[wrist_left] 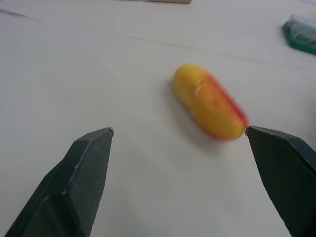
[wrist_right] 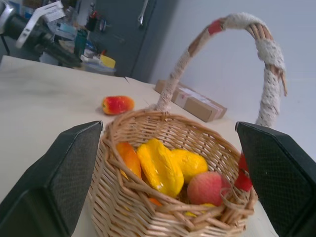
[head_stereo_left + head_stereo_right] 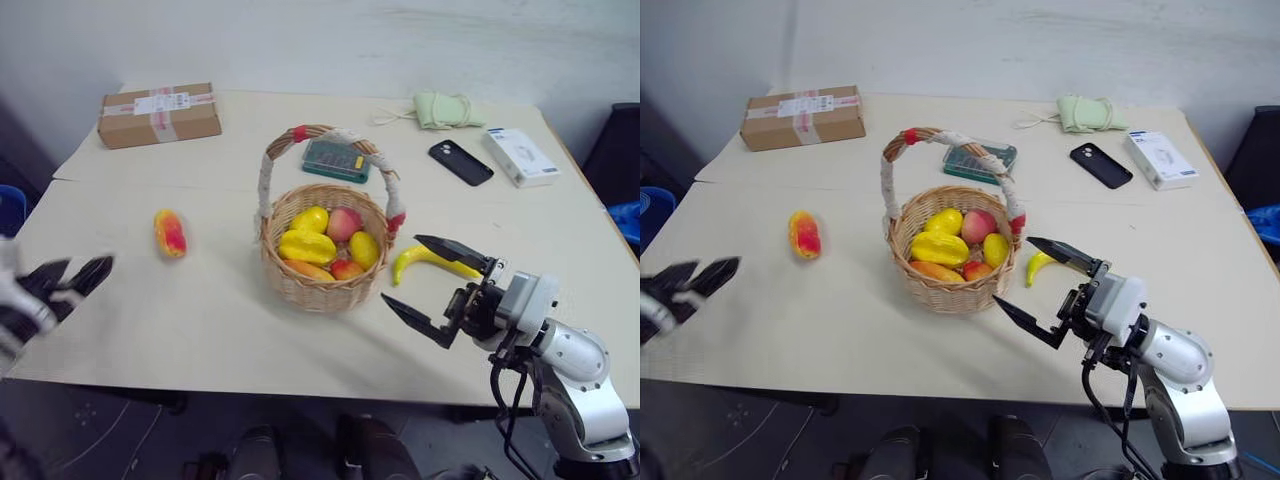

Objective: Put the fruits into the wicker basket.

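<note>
Left eye view, nearest first: our right gripper (image 3: 431, 276) hangs over the bench (image 3: 200, 330) top, fingers spread wide and empty, aimed toward the wicker basket (image 3: 322, 285). Our left gripper (image 3: 70, 280) sits at the near left, fingers also wide with nothing between them.

Next out: the basket stands mid-bench, upright, already carrying several fruits, yellow, red and orange. The banana (image 3: 425, 260) lies on the bench just beside the basket's right wall, partly behind the upper right finger. The mango (image 3: 170, 233) lies alone to the basket's left, well apart from it.

Left wrist view: the mango (image 1: 210, 101) lies ahead between the fingers, closer to one of them, lying slantwise to the gap.

Our judgement: two fruits remain. For the mango, we should centre the gap over it, turn the wrist to close across the short axis, and descend before closing.

Far side: cardboard box (image 3: 159, 114), green case (image 3: 336, 160), phone (image 3: 461, 162), white box (image 3: 521, 157), cloth (image 3: 448, 110).
</note>
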### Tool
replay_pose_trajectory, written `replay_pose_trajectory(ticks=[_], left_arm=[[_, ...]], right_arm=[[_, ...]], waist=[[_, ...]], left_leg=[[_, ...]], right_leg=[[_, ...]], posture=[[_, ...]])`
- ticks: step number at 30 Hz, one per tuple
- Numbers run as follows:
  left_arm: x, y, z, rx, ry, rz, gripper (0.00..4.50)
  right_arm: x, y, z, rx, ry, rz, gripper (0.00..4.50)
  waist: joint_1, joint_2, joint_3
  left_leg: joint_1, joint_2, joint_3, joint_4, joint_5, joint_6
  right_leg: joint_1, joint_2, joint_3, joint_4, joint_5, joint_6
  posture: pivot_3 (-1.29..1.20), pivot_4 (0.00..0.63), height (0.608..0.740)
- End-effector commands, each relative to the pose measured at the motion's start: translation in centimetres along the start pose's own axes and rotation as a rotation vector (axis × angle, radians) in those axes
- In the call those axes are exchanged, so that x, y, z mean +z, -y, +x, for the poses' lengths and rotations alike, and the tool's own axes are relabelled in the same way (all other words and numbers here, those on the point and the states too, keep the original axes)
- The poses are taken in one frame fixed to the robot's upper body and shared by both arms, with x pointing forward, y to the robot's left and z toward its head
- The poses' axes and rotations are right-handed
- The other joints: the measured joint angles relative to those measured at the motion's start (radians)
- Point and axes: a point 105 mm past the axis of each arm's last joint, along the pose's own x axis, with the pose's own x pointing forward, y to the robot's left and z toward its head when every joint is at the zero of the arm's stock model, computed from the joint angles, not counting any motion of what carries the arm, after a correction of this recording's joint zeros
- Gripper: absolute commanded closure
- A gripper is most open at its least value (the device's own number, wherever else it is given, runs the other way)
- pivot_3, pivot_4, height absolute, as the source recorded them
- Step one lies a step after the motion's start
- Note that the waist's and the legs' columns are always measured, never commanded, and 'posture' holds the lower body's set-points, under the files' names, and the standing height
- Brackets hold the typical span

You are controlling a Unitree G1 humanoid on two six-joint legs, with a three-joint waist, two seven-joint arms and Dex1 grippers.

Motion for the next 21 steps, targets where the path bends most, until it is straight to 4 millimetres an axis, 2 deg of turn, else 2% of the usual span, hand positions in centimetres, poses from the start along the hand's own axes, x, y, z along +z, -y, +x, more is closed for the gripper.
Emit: replay_pose_trajectory(ticks=[1, 3, 6, 11, 15, 18, 21], left_arm=[[-0.3, 0.4, 2.4, 0.046, -0.114, 0.028, 0.0], [-1.2, 0.4, 4.2, 0.063, -0.185, 0.004, 0.0], [-1.2, 0.7, 6.4, 0.084, -0.201, 0.004, 0.0], [-2.2, 1.8, 8.8, 0.047, -0.227, -0.008, 0.0], [-2.7, 2.0, 9.7, 0.033, -0.242, 0.012, 0.9], [-1.2, 2.2, 9.6, -0.012, -0.162, 0.029, 1.85], [-0.4, 1.7, 8.5, -0.05, -0.125, 0.049, 2.63]], right_arm=[[0.5, 0.5, -0.4, -0.022, -0.001, -0.034, 0.05], [0.3, 0.2, -0.4, -0.014, -0.014, -0.036, 0.05], [0.0, -0.3, -0.4, -0.006, -0.028, -0.041, 0.05], [0.0, -0.5, -0.4, -0.035, -0.035, -0.041, 0.05], [-0.1, -0.6, -0.6, -0.054, -0.05, -0.047, 0.0], [-0.3, -0.3, -1.1, -0.079, -0.078, -0.079, 0.0], [-0.7, 0.3, -2.3, -0.131, -0.125, -0.12, 0.0]], waist=[[-0.008, 0.0, 0.0], [-0.014, 0.0, 0.0], [-0.026, 0.0, 0.0], [-0.025, 0.0, 0.0], [-0.022, 0.0, 0.0], [-0.022, 0.0, 0.0], [-0.025, 0.0, 0.0]], left_leg=[[0.0, 0.0, 0.001, 0.0, 0.0, 0.0], [0.0, 0.001, 0.002, -0.001, 0.0, 0.0], [-0.001, 0.001, 0.002, -0.001, 0.0, -0.002], [-0.001, 0.0, 0.004, 0.001, 0.0, -0.003], [-0.001, 0.0, 0.003, 0.001, 0.001, -0.003], [-0.001, 0.0, 0.003, 0.002, 0.001, -0.003], [-0.001, 0.0, 0.003, 0.002, 0.001, -0.003]], right_leg=[[-0.001, 0.001, 0.001, 0.0, 0.0, 0.0], [-0.002, 0.002, 0.001, 0.001, 0.0, 0.0], [-0.004, 0.004, 0.0, 0.001, -0.001, -0.001], [-0.004, 0.006, -0.001, 0.003, -0.001, -0.001], [-0.004, 0.005, -0.001, 0.004, -0.001, -0.001], [-0.004, 0.004, -0.001, 0.005, -0.001, -0.001], [-0.004, 0.004, -0.001, 0.006, -0.001, -0.001]], posture=[[0.0, 0.15, 0.74], [0.0, 0.15, 0.74], [0.0, 0.15, 0.74], [0.0, 0.15, 0.74], [0.0, 0.15, 0.74], [0.0, 0.15, 0.74], [0.0, 0.15, 0.74]])
